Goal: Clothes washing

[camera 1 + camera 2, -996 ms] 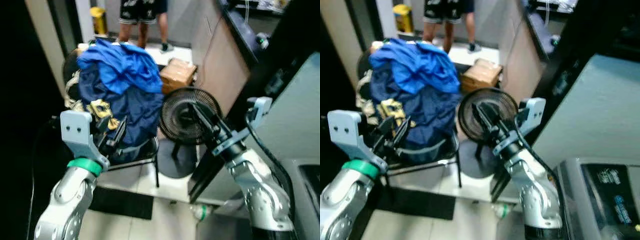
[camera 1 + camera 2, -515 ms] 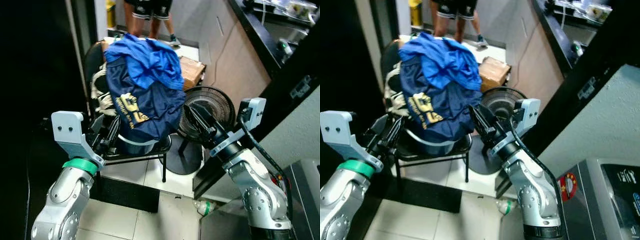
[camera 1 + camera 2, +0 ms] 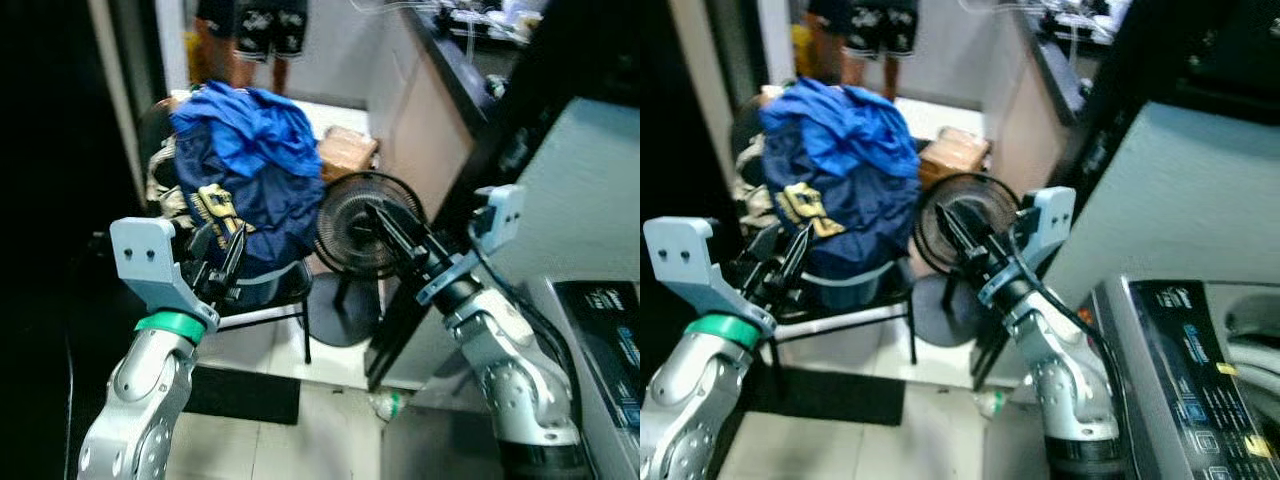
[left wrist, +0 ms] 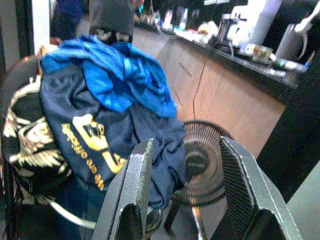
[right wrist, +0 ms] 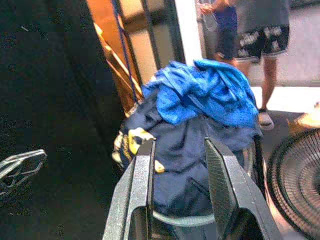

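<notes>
A heap of clothes sits in a basket on a black chair. A bright blue garment lies on top of a navy one with gold print. A black and white patterned piece hangs at the side. My left gripper is raised just in front of the heap, open and empty. My right gripper is open too, held up before the floor fan, beside the heap. In the wrist views, the left gripper and the right gripper both frame the clothes.
A cardboard box lies behind the fan. A person's legs stand at the back. A wooden counter runs along the right. The washing machine's panel is at the near right. A bottle and a black mat lie on the tiled floor.
The whole picture has shifted, so the camera has moved; the washing machine's panel now shows more at the right. Both arms stay raised before the clothes, fingers still open.
</notes>
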Controlling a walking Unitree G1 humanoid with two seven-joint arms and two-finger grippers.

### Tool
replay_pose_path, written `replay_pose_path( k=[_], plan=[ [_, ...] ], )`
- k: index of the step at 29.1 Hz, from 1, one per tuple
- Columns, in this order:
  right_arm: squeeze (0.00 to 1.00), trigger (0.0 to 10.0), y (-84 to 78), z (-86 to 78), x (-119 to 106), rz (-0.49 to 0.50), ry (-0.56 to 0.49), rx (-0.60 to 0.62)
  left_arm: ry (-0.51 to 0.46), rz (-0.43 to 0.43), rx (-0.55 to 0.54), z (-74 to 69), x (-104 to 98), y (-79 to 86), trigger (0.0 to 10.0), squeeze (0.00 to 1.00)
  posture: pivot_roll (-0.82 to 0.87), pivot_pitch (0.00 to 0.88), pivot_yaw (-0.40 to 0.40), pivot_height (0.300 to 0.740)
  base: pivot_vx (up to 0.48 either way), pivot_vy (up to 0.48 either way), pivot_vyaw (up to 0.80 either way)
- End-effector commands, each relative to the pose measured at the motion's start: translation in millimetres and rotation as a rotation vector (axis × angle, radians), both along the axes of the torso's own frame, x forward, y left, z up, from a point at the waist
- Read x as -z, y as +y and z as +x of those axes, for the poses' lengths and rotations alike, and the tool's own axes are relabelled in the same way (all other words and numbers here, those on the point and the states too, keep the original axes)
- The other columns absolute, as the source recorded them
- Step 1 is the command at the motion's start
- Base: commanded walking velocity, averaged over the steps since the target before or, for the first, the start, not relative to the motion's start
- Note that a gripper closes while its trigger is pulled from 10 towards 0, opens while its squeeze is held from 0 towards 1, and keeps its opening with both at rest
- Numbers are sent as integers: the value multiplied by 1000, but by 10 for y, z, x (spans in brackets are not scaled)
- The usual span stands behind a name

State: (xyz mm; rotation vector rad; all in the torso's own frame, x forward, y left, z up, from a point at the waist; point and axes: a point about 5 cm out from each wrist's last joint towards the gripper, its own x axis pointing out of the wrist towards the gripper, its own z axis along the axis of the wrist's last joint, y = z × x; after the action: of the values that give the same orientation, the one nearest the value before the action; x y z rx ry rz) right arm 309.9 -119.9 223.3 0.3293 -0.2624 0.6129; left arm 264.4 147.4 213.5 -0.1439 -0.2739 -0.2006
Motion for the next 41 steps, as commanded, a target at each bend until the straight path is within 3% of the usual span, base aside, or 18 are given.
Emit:
replay_pose_path(
  k=[1,13,16,41],
  plan=[
    [0,10000,30,33,-10,-28,-9,-2,7,17,-15,24,20,-9,10000,0,52,50,-69,740,0,0,0],
    [0,10000,102,-17,41,-92,-25,-37,8,14,-25,57,39,-19,10000,0,52,36,-73,740,214,0,200],
    [0,10000,102,-16,48,-92,-24,-38,8,13,-25,62,41,-24,10000,0,52,36,-73,740,405,0,800],
    [0,10000,96,4,83,-77,-4,-23,-10,-15,-12,52,19,-31,10000,0,55,53,-87,740,412,0,0]
  ],
)
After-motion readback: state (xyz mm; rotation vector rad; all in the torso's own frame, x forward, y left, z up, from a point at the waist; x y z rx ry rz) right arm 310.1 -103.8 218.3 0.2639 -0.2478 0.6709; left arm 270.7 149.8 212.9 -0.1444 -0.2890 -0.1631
